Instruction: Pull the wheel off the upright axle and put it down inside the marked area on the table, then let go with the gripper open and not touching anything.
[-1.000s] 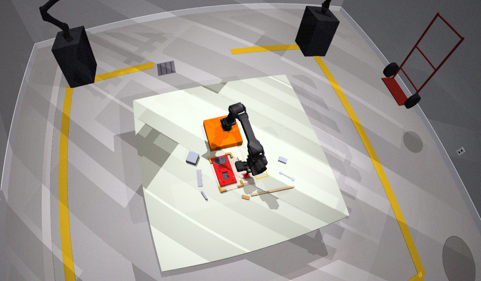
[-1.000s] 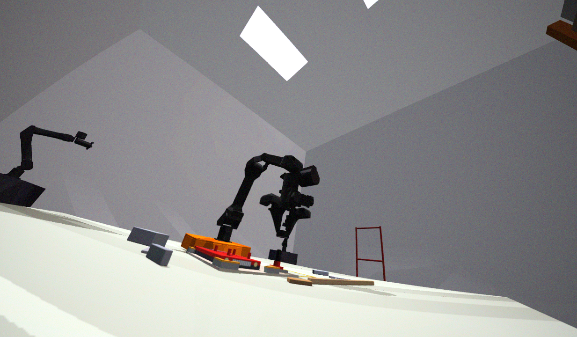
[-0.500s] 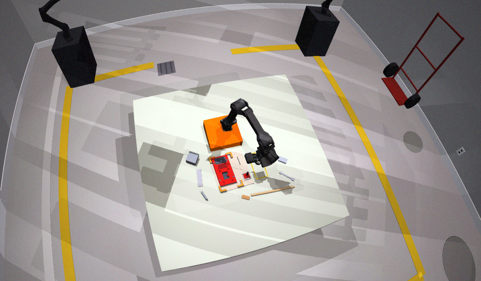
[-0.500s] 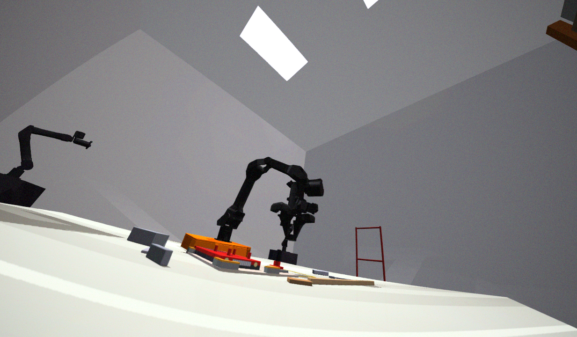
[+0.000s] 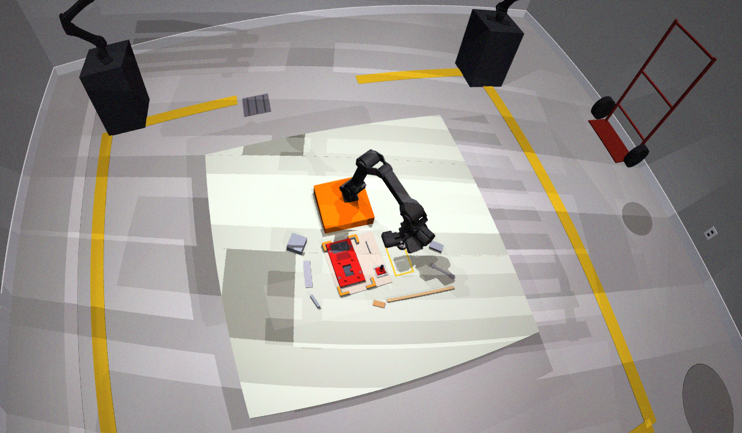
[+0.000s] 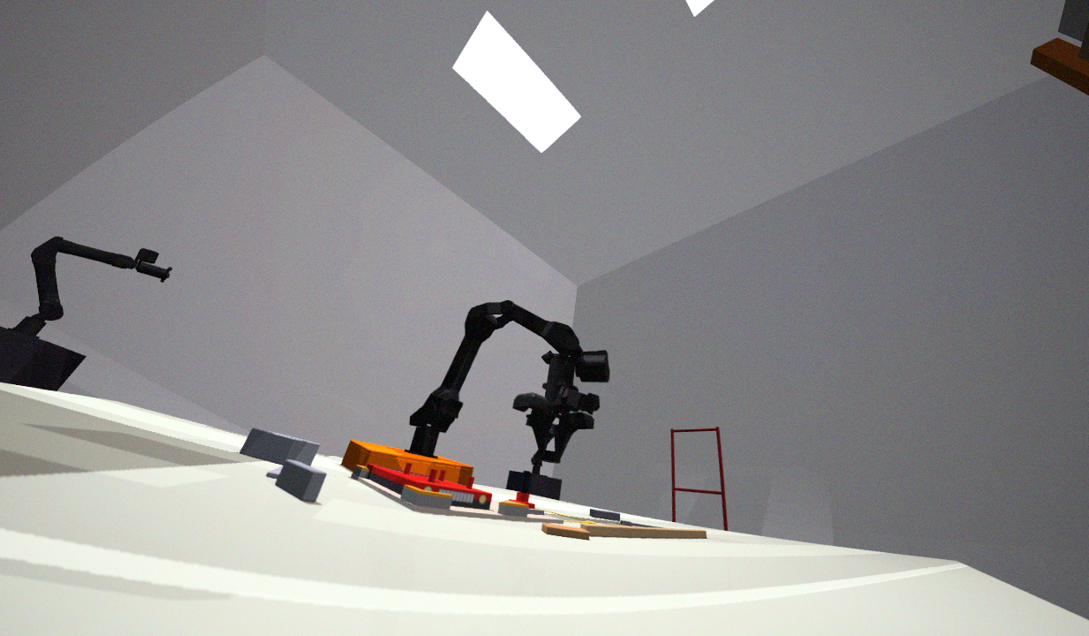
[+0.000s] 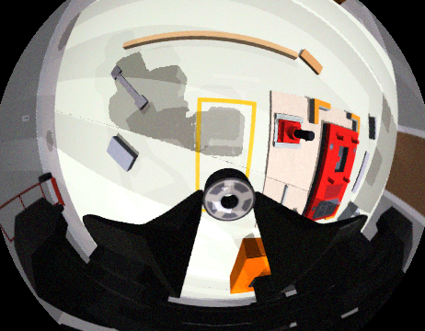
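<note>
My gripper [image 6: 549,455] [image 7: 228,196] points down and is shut on the wheel. The wheel [image 5: 401,246] [image 7: 213,199], a black tyre with a grey spoked hub, is level between the fingertips, off the axle and well above the table. The marked area, a yellow outline [image 5: 404,273] [image 7: 198,138], lies on the table; the wheel covers part of its near end in the wrist view. The bare black axle [image 5: 381,267] [image 7: 304,135] stands upright on its red block [image 6: 522,499] [image 7: 286,131], to the right of the area in the wrist view.
A red car body [image 5: 345,263] [image 7: 327,170] lies on a pale board [image 7: 286,161] with orange corner brackets. A grey link [image 7: 129,88] and a grey block [image 7: 122,153] lie left of the area in the wrist view. A long wooden strip [image 5: 420,293] [image 7: 212,36] lies beyond it.
</note>
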Robot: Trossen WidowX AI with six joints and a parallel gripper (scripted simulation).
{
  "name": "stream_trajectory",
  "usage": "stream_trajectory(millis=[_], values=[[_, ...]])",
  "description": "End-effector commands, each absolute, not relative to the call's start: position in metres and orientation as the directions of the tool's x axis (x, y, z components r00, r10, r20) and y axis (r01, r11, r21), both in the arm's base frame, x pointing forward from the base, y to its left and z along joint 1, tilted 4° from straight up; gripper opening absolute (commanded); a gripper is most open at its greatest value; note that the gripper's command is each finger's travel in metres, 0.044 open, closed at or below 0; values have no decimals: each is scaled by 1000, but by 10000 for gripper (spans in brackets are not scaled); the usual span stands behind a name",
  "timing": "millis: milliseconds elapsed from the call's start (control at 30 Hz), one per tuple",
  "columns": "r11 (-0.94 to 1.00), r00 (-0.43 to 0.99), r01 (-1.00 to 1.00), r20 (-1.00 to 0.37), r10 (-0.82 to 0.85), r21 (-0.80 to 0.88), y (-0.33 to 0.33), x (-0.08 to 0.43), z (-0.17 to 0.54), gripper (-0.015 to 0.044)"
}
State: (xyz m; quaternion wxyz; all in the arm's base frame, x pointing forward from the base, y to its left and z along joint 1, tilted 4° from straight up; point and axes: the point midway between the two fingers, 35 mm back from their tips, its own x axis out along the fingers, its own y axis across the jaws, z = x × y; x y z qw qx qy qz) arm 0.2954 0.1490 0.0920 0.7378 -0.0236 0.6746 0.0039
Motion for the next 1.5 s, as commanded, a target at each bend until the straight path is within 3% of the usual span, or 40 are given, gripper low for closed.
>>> stream_trajectory(millis=[0, 433, 667, 1033, 1367, 1467], values=[[999, 82, -33, -996, -34, -36, 148, 295, 81, 0], [999, 82, -33, -996, -34, -37, 145, 301, 3, 0], [999, 82, -33, -996, -34, -37, 145, 301, -1, 0], [999, 81, -29, -996, -32, -34, 146, 301, 6, 289], [999, 82, -33, -996, -34, -37, 148, 296, 63, 300], [999, 86, -37, -996, -29, -32, 144, 286, 65, 379]])
